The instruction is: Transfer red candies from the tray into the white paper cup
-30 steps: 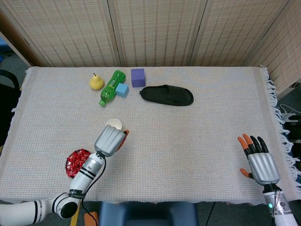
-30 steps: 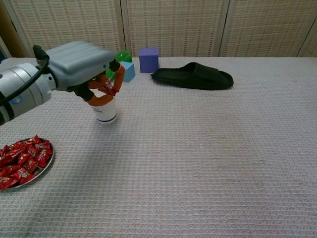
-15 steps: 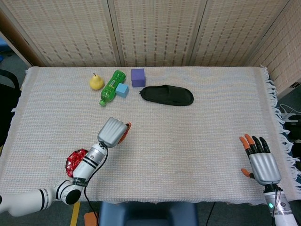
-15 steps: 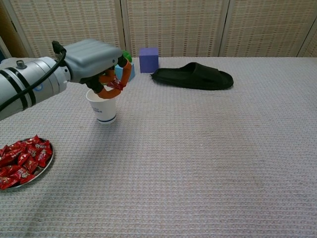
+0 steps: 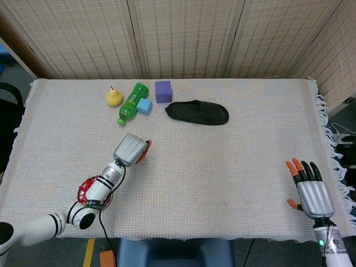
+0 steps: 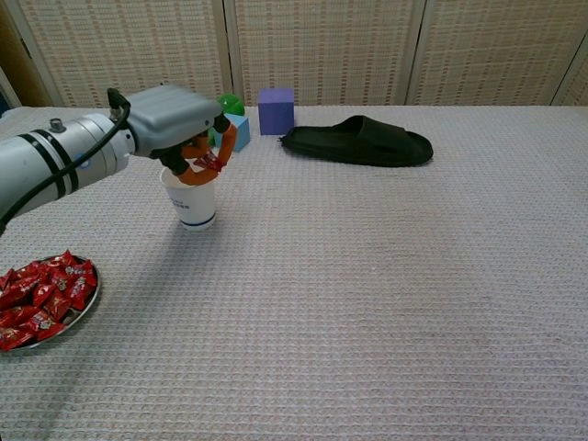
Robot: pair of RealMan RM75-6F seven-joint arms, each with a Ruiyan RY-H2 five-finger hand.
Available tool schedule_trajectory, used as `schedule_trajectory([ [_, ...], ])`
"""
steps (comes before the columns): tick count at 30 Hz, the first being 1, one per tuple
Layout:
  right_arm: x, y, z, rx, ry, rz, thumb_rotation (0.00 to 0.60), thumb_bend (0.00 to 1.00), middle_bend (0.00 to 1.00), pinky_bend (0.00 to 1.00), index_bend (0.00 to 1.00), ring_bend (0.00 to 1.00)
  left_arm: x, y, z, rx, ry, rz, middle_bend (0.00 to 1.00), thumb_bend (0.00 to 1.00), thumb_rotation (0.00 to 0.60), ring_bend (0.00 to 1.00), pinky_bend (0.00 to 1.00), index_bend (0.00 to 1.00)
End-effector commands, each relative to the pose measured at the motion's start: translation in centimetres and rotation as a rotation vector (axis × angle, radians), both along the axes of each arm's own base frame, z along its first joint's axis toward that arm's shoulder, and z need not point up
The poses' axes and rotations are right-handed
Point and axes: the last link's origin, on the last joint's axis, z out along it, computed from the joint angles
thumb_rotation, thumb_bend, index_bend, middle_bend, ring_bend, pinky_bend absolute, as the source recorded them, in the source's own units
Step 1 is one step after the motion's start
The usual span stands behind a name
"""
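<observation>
1. Woven cloth (image 6: 386, 303) covers the table.
2. Left hand (image 6: 179, 119) hangs over the paper cup (image 6: 193, 197), pinching a red candy (image 6: 209, 162) in its fingertips.
3. Right hand (image 5: 314, 192) rests empty, fingers spread.
4. More candies fill the tray (image 6: 87, 308) nearby.

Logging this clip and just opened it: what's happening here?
The left robot hand hovers right over the white paper cup, pinching a red candy in its fingertips, not yet dropped in. The tray near the front left of the table still holds a heap of red candies. The right robot hand rests at the table's far right edge, fingers spread, holding nothing. A black slipper, blocks, a bottle and a pear sit untouched at the back.
</observation>
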Motion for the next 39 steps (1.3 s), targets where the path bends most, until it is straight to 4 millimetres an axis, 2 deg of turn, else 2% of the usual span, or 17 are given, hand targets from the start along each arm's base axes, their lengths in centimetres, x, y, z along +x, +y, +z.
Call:
schedule_trajectory([
  [1, -0.1, -0.1, -0.1, 0.003, 0.003, -0.004, 0.600, 0.00, 0.00, 0.00, 0.00, 0.00, -0.6, 0.4, 0.0, -0.002, 0.006, 0.014, 1.00, 0.41, 0.600, 1.00, 1.00, 0.54],
  [9, -0.1, -0.2, -0.3, 0.007, 0.008, -0.007, 0.600, 0.00, 0.00, 0.00, 0.00, 0.00, -1.4, 1.1, 0.3, -0.011, 0.018, 0.038, 1.00, 0.41, 0.600, 1.00, 1.00, 0.50],
  [17, -0.1, -0.2, -0.3, 0.010, 0.010, -0.005, 0.600, 0.00, 0.00, 0.00, 0.00, 0.00, -1.5, 0.7, 0.5, -0.014, 0.008, 0.039, 1.00, 0.41, 0.600, 1.00, 1.00, 0.27],
  [22, 0.0, -0.1, -0.4, 0.013, 0.009, -0.001, 0.600, 0.00, 0.00, 0.00, 0.00, 0.00, -1.4, -0.3, 1.4, -0.005, -0.015, 0.024, 1.00, 0.41, 0.600, 1.00, 1.00, 0.23],
  [26, 0.1, -0.1, -0.6, 0.023, 0.008, 0.008, 0.600, 0.00, 0.00, 0.00, 0.00, 0.00, -1.6, -2.4, 3.1, -0.002, -0.073, 0.007, 1.00, 0.41, 0.600, 1.00, 1.00, 0.23],
  [29, 0.4, 0.1, -0.5, 0.024, 0.002, 0.027, 0.600, 0.00, 0.00, 0.00, 0.00, 0.00, -2.5, -4.7, 4.5, -0.028, -0.125, 0.017, 1.00, 0.40, 0.600, 1.00, 1.00, 0.23],
  [35, 1.3, 0.5, -0.6, 0.024, -0.034, 0.109, 0.600, 0.00, 0.00, 0.00, 0.00, 0.00, -7.6, -9.9, 6.7, -0.063, -0.157, 0.123, 1.00, 0.40, 0.600, 1.00, 1.00, 0.23],
  [39, 2.1, 0.9, -0.9, 0.038, -0.093, 0.216, 0.600, 0.00, 0.00, 0.00, 0.00, 0.00, -11.4, -12.4, 7.5, -0.050, -0.137, 0.208, 1.00, 0.39, 0.600, 1.00, 1.00, 0.23],
])
